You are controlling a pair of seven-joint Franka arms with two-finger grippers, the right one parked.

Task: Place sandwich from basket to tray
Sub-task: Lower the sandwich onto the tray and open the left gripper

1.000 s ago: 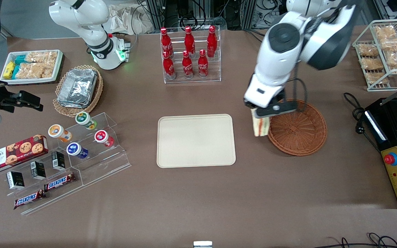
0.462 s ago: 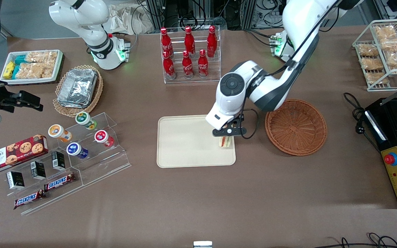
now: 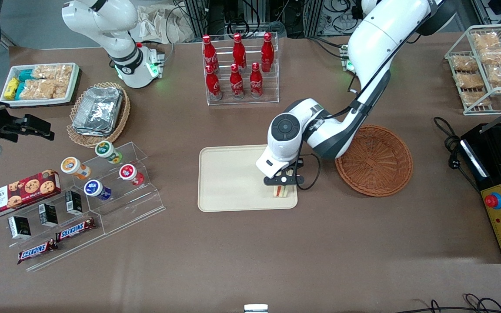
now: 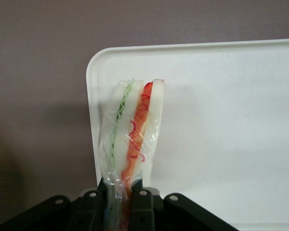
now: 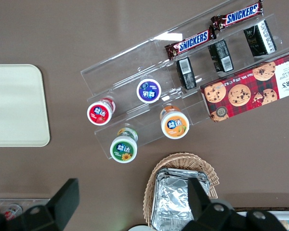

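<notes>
hand (image 3: 283,181) pinching film-wrapped sandwich (image 4: 132,130) (layered wedge) | over smooth cream tray (image 3: 233,182) corner | woven round basket (image 3: 374,161) beside

Brown bench (image 3: 250,252) under even light; black cables (image 3: 250,17) and metal framing along its edge.

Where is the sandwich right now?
The sandwich is shut in the gripper, over the tray at the tray's corner nearest the front camera on the basket side, its lower edge close to the tray surface.
</notes>
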